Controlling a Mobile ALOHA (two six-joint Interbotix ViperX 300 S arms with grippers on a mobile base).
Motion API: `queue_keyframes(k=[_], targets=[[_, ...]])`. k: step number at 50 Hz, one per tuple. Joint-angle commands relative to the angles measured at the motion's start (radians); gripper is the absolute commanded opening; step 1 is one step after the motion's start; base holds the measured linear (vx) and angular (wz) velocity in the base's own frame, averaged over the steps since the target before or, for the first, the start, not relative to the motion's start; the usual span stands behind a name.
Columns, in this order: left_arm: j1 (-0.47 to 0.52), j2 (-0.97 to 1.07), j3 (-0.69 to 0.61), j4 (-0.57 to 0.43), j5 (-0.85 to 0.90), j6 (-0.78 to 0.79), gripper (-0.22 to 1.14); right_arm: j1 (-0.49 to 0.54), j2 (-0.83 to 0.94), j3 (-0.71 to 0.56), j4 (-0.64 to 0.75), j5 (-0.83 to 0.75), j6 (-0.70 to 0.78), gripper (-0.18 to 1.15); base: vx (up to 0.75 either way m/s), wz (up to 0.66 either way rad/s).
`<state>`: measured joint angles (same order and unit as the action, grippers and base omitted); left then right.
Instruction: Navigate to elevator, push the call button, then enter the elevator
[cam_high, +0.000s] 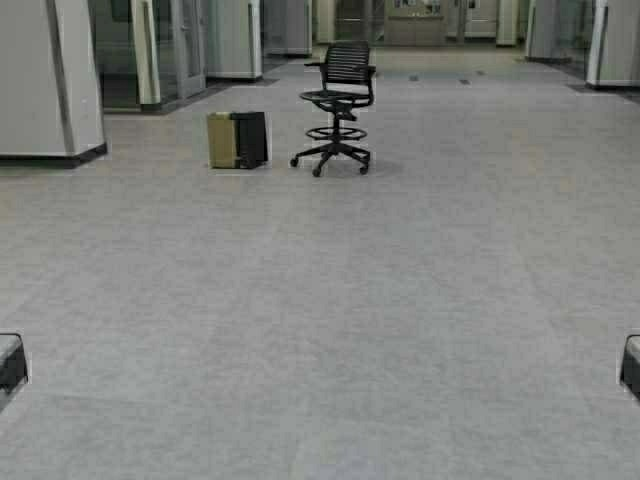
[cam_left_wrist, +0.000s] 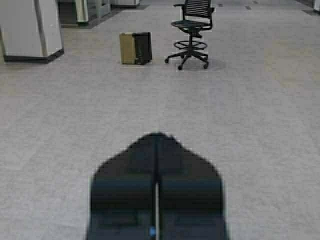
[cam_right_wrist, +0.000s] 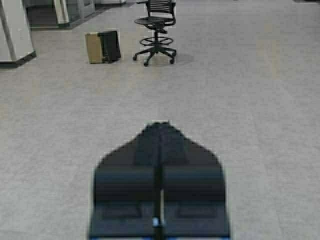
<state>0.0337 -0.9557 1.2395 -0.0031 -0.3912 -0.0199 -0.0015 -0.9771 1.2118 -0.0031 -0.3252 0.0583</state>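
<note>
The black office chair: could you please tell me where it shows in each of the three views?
High view: chair top centre, far across the floor.
Left wrist view: chair beyond the shut left gripper.
Right wrist view: chair beyond the shut right gripper.
Shared landmark: box beside it.

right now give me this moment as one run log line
phase: driving | ahead: chair, box | elevator: not visible | left gripper: shut | right gripper: shut

The office chair (cam_high: 338, 110) stands on the floor (cam_high: 330, 330) well ahead of the robot. Just to the chair's left sits a box (cam_high: 238, 139). Farther left of the chair stands a pillar (cam_high: 50, 80); behind the chair the hall runs on between glass partitions (cam_high: 165, 50).
</note>
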Motion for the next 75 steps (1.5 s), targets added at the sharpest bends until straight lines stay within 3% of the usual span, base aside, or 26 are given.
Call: queue_keyframes(k=[1, 75], targets=[[0.002, 0.008, -0.011, 0.002, -0.009, 0.0, 0.03, 0.0, 0.005, -0.006, 0.0, -0.011, 0.0, 0.05, 0.62, 0.22], [0.002, 0.029, 0.006, 0.002, -0.032, 0.003, 0.03, -0.002, 0.017, -0.008, 0.0, -0.043, -0.003, 0.05, 0.67, 0.18]])
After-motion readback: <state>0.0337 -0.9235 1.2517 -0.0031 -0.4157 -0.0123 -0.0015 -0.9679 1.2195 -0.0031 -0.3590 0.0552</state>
